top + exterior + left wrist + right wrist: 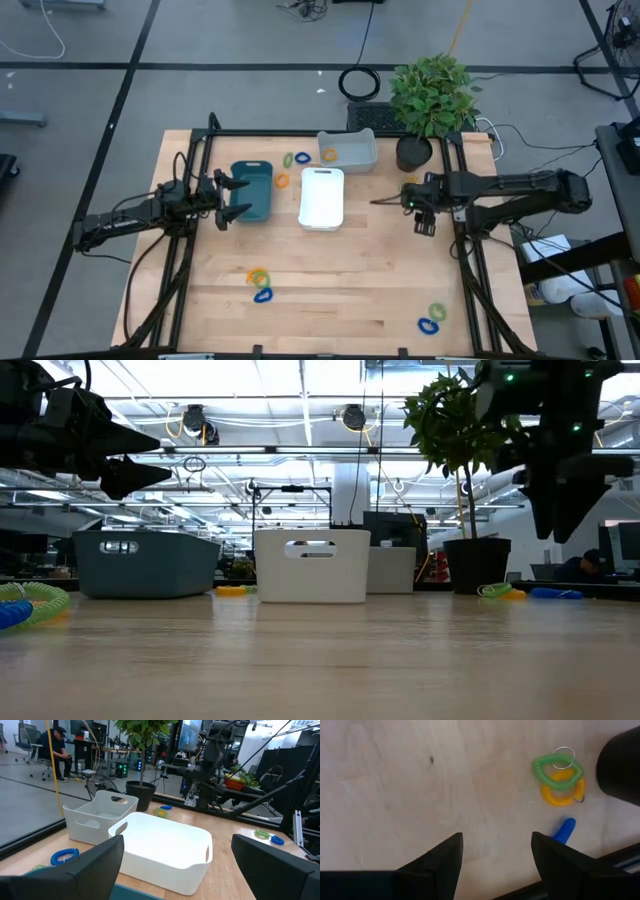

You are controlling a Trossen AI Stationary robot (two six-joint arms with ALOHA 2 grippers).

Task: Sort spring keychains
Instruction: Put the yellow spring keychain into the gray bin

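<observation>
Spring keychains lie scattered on the wooden table. A green one (pixel 556 766) overlaps a yellow one (pixel 562 791), with a blue one (pixel 563 831) beside them, all next to the black plant pot (pixel 620 762). My right gripper (pixel 495 852) hangs open above bare wood beside them, pointing down, with nothing between its fingers. Others lie near the front: an orange-green pair (pixel 258 277), blue (pixel 262 295), green (pixel 437 312) and blue (pixel 429 325). More lie at the back (pixel 295 159), and a yellow one (pixel 330 154) is in the grey tray. My left gripper (pixel 232 195) waits open and level by the teal tray (pixel 252 190).
The teal tray, a white tray (pixel 322 197) and the grey tray (pixel 348 150) stand in the table's far middle. A potted plant (pixel 430 95) fills the far right corner. Black frame rails (pixel 180 250) run along both sides. Bare wood lies in the middle and front.
</observation>
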